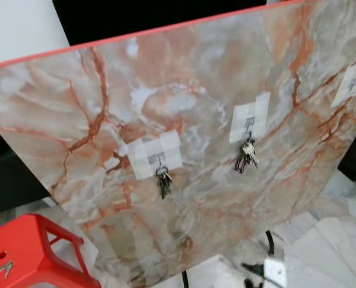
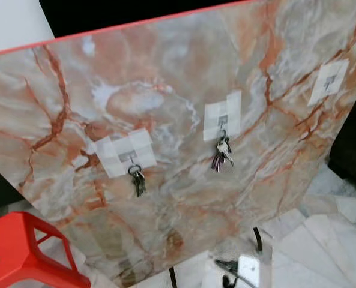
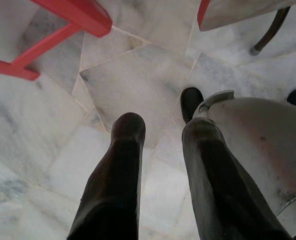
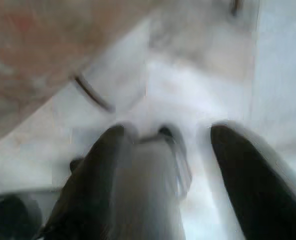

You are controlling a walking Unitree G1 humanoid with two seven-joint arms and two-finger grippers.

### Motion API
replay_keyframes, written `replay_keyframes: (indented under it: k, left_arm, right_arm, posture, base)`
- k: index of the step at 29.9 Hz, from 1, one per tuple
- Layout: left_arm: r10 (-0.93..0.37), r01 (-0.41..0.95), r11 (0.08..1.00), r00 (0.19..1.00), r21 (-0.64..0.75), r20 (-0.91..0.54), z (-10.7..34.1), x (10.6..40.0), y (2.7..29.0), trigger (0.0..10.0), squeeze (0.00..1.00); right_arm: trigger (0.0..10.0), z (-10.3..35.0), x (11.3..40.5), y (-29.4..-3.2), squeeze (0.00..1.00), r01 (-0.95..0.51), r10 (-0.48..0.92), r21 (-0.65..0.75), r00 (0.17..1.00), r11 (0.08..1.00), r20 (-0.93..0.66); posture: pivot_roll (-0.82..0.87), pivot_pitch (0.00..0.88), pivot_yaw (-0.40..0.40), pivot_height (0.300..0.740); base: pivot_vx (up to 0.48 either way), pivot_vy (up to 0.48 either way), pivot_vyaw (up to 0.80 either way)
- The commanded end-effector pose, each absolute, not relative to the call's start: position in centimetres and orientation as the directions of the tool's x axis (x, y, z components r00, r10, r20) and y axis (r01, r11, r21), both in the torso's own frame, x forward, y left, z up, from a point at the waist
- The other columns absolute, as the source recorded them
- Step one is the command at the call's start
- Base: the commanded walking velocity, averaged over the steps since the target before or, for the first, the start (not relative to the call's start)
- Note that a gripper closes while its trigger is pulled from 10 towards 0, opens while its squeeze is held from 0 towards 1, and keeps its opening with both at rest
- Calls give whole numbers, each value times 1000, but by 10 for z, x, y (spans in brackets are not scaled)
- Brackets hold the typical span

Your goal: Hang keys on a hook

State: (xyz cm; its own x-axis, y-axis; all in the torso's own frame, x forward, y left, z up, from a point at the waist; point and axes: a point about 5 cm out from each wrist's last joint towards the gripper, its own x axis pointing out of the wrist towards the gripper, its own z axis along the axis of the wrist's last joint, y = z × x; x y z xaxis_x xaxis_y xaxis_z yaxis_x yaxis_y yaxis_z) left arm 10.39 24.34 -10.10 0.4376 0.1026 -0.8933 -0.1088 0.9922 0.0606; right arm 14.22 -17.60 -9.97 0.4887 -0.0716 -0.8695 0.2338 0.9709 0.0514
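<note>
A large leaning board with a peach-and-grey marble pattern and red edge (image 1: 214, 108) is seen ahead, well above and beyond both sets of fingers. Pale grey marble floor tiles (image 3: 133, 65) are seen beneath the fingers. A red plastic stool (image 1: 27, 255) is seen at the lower left, past the left fingers in the left wrist view, with two small keys (image 1: 5, 268) lying on its seat.

Three white taped patches with small metal hooks are fixed to the board: left hook (image 1: 158, 157), middle hook (image 1: 250, 122), right hook (image 1: 353, 82). A dark key bunch on a ring (image 1: 163, 182) is hung from the left hook; a second key bunch with silver and purple keys (image 1: 246, 157) is hung from the middle hook. Both bunches are well apart from the fingers.

Left gripper (image 3: 160, 130) is pointed down at the floor, fingers released, spread, nothing between them. Right gripper (image 4: 170, 137) is blurred, low near the board's black metal leg (image 4: 93, 94); fingers appear parted, whether anything is held cannot be told.
</note>
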Motion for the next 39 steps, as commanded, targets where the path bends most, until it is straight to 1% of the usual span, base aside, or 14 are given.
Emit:
replay_keyframes:
  k: [1,2,6,8,10,11,16,17,20,23,25,30,34,39]
  left_arm:
    - [116,-100,992,420,81,-900,-101,99,248,10000,0]
    - [120,-101,991,419,86,-900,-101,98,249,10000,0]
    - [125,-103,991,419,89,-900,-101,97,250,10000,0]
    - [130,-116,989,417,89,-900,-102,95,249,10000,0]
    - [130,-121,989,416,87,-900,-102,95,249,10000,0]
    - [127,-120,989,413,85,-902,-102,94,248,10000,0]
    - [123,-121,989,403,80,-907,-104,91,243,10000,0]
    - [116,-127,989,399,71,-909,-106,89,239,10000,0]
    - [105,-144,988,391,52,-914,-109,86,231,10000,0]
    - [89,-150,988,379,34,-921,-112,82,220,10000,0]
    - [76,-167,986,375,14,-924,-114,79,211,10000,0]
    - [65,-143,990,370,12,-927,-116,77,204,10000,0]
    - [83,-139,990,376,33,-923,-115,77,206,10000,0]
    - [148,-215,974,376,69,-915,-114,74,218,10000,0]
  right_arm:
    - [10000,-103,136,-176,0,263,-89,40,460,964,-883]
    - [10000,-105,132,-175,0,253,-84,36,448,967,-890]
    - [10000,-106,129,-177,0,235,-80,29,442,971,-894]
    - [10000,-108,123,-188,0,239,-97,8,423,971,-901]
    - [10000,-108,120,-192,0,235,-106,-6,415,972,-903]
    - [10000,-108,116,-198,0,224,-118,-26,407,974,-906]
    - [10000,-108,107,-212,0,165,-132,-71,399,984,-907]
    - [10000,-108,104,-218,0,135,-140,-93,402,986,-905]
    - [10000,-107,102,-223,0,67,-154,-139,396,988,-905]
    - [10000,-106,102,-230,0,81,-165,-145,395,986,-904]
    - [10000,-104,102,-236,0,61,-178,-167,390,984,-903]
    - [10000,-102,105,-243,0,69,-194,-181,390,981,-900]
    - [10000,-102,107,-242,0,63,-186,-176,394,982,-900]
    - [10000,-104,106,-235,0,-13,-143,-161,396,987,-907]
  posture:
    - [-246,0,81,740]
    - [-254,0,81,740]
    - [-251,0,73,740]
    - [-249,0,68,740]
    - [-251,0,68,740]
    - [-250,0,64,740]
    - [-236,0,55,740]
    - [-224,0,47,740]
    - [-215,0,27,740]
    - [-185,0,-7,740]
    - [-160,0,-27,740]
    - [-114,0,-33,740]
    - [-70,0,-41,740]
    - [-37,0,-53,740]
  base:
    - [0,0,0]
    - [0,0,0]
    - [0,0,0]
    - [0,0,0]
    - [0,0,0]
    - [0,0,0]
    - [0,0,0]
    - [0,0,0]
    - [0,0,0]
    - [0,0,0]
    - [0,0,0]
    - [0,0,0]
    - [0,0,0]
    - [0,0,0]
